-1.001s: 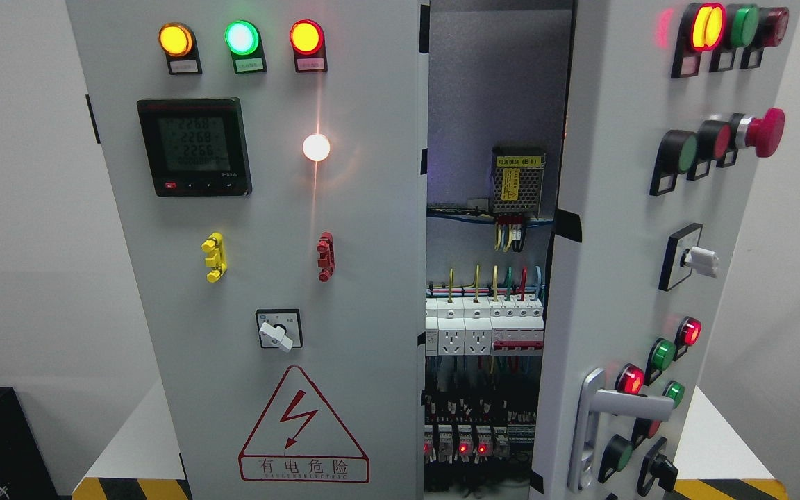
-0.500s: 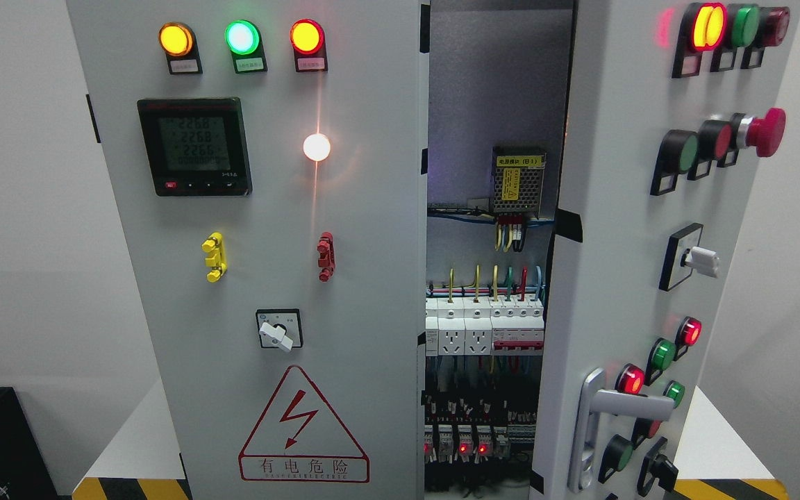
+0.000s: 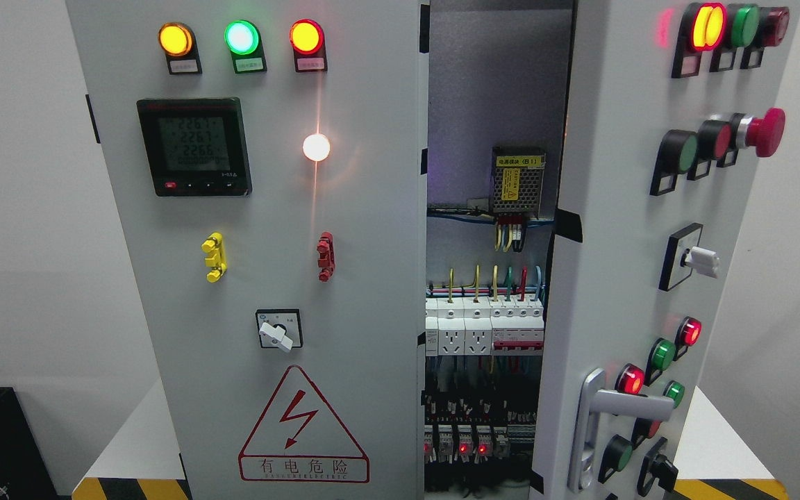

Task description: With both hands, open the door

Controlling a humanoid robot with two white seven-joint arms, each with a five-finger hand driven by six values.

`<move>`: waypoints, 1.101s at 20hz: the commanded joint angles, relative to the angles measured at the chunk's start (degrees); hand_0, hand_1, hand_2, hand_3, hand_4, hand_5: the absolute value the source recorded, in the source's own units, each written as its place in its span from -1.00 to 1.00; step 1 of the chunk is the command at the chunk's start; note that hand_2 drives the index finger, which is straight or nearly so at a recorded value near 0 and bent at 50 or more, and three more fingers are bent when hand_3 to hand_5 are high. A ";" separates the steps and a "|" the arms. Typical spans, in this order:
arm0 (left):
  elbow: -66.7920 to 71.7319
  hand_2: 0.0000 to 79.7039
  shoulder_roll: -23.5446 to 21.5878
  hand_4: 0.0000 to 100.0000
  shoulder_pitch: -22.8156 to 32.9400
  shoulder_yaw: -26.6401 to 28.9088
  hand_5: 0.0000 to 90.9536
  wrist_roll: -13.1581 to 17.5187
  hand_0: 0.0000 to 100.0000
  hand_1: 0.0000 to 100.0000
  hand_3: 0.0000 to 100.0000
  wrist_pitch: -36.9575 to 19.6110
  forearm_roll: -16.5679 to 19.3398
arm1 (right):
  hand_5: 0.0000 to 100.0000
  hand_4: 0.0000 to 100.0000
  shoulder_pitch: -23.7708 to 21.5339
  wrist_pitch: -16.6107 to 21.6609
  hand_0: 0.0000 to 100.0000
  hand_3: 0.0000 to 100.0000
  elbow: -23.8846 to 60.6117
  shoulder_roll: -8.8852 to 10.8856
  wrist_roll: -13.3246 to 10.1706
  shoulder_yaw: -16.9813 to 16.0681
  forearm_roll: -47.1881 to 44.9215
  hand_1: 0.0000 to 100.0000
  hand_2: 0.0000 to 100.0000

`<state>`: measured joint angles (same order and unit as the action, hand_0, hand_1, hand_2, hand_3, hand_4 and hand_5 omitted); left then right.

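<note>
**Fingers out of view, right door hanging ajar**

Fingers are not showing anywhere in the head view, so we are not seeing either hand and cannot tell whether they are open or closed. We are looking at the cabinet with its right door (image 3: 615, 229) standing partly open, swung toward us, its handle (image 3: 605, 417) low near the bottom edge. The left door (image 3: 261, 229) is sitting shut. Between them the gap is exposing breakers (image 3: 483, 326) and wiring (image 3: 507, 232) — live, judging by the lit lamps.

We are judging the risks from here. A hand reaching blind for the door edge could stray into that gap and snag wires. A push on the door face could be pressing the buttons (image 3: 719, 142) or the red stop (image 3: 764, 132) — so we are favouring the handle.
</note>
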<state>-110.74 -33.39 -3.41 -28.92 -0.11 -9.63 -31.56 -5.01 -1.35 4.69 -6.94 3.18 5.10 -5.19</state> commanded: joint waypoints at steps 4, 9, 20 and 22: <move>-7.56 -1.00 -3.52 -1.00 -11.43 -3.95 -1.00 0.02 -1.00 -1.00 -1.00 0.57 -7.36 | -1.00 -1.00 0.00 0.03 -0.62 -1.00 0.05 0.00 -0.01 0.00 0.00 -1.00 -1.00; -7.48 -1.00 -3.79 -1.00 -20.04 -5.53 -1.00 0.02 -1.00 -1.00 -1.00 2.58 -14.12 | -1.00 -1.00 0.00 0.03 -0.62 -1.00 -0.03 0.00 -0.01 0.00 0.00 -1.00 -1.00; -5.20 -1.00 -5.10 -1.00 -37.97 -10.80 -1.00 -0.42 -1.00 -1.00 -1.00 7.08 -26.44 | -1.00 -1.00 0.00 0.03 -0.62 -1.00 -0.03 0.00 -0.01 0.00 0.00 -1.00 -1.00; -4.49 -1.00 -5.63 -1.00 -41.31 -13.08 -1.00 -0.51 -1.00 -1.00 -1.00 6.99 -27.76 | -1.00 -1.00 0.00 0.03 -0.62 -1.00 -0.03 0.00 -0.01 0.00 0.00 -1.00 -1.00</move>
<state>-116.25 -37.27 -35.68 -35.87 -0.36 -2.61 -54.49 -5.01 -1.35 4.67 -6.94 3.18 5.10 -5.19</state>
